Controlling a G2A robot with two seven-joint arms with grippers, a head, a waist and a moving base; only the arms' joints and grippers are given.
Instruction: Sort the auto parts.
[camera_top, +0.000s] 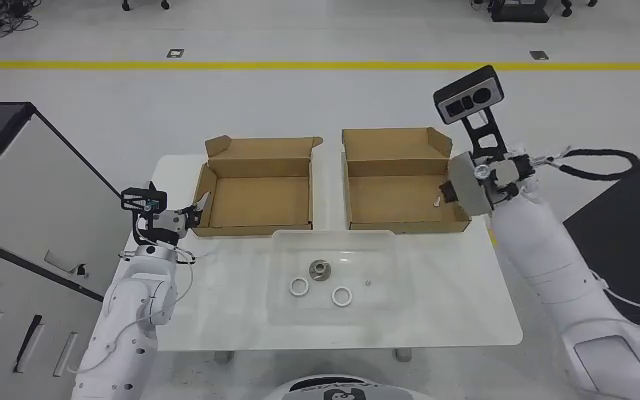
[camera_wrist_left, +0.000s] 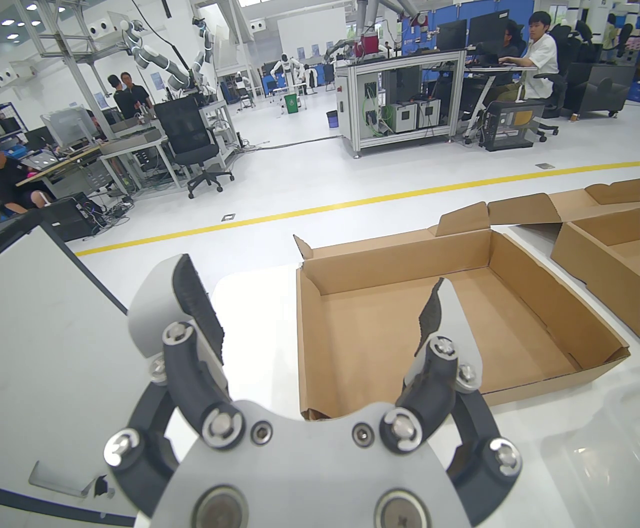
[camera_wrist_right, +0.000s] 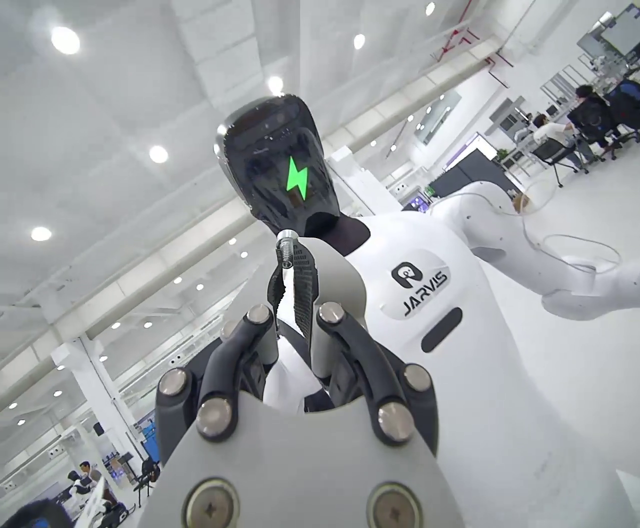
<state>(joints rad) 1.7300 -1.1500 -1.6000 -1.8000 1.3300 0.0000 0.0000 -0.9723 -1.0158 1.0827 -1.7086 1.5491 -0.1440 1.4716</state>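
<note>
At the counter's (camera_top: 450, 290) near edge, mid-width, sits a clear tray (camera_top: 335, 234). It holds two white rings (camera_top: 298, 287) (camera_top: 342, 296), lying apart from each other, and a grey metal part (camera_top: 319, 269) just beyond them.

Near the left edge, the left gripper (camera_wrist_left: 312, 300) hangs with its fingers spread wide and nothing between them, just beside the near left corner of the left cardboard box (camera_top: 255, 200).

The right gripper (camera_wrist_right: 289, 260) is over the right end of the right cardboard box (camera_top: 395, 200), fingers pinched on a small metal bolt (camera_wrist_right: 285, 245) at their tips. Both boxes stand open side by side along the far edge.
</note>
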